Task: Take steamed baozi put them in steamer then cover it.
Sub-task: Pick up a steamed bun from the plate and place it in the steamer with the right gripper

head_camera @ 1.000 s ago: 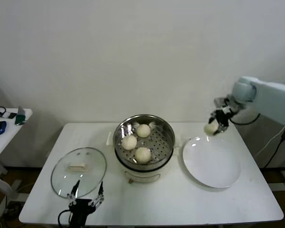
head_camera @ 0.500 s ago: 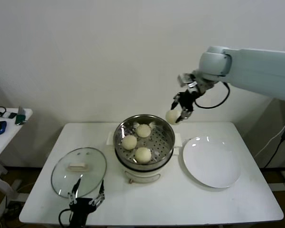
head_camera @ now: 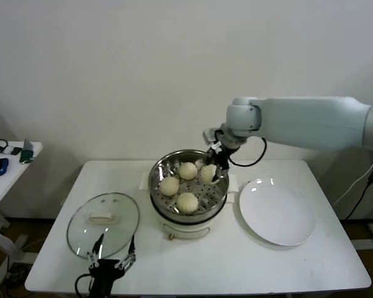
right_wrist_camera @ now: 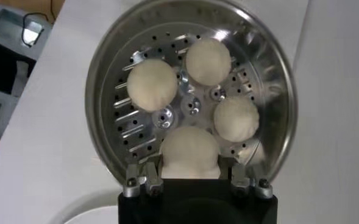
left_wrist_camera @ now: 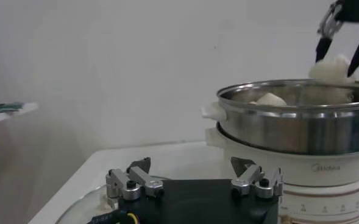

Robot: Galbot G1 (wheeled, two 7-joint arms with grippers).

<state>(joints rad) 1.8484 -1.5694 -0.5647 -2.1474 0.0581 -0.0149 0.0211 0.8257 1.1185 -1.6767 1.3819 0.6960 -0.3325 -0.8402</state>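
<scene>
- Baozi work is nearly finished: three buns [head_camera: 186, 202] sit on the perforated tray of the steamer [head_camera: 188, 185], and the fourth bun [head_camera: 209, 172] is at the tray's far right part, gripped by the right tool [head_camera: 212, 166].
- Whether that fourth bun rests on the tray or hangs just above it, I cannot tell; the right wrist view shows it clamped between the tool's fingers [right_wrist_camera: 153, 181].
- What is left, as I judge it: release this bun, then fit the cover [head_camera: 103, 225], which lies flat on the bench [head_camera: 286, 264] to the steamer's left.
- Left tool [head_camera: 114, 259] hovers spread open by the cover's near edge.
- White plate [head_camera: 276, 212] on the right holds no buns.
- Buns are smooth, matte, cream-white domes; the pot is polished steel on a white base; the cover is clear glass with a metal rim and cream bar handle.
</scene>
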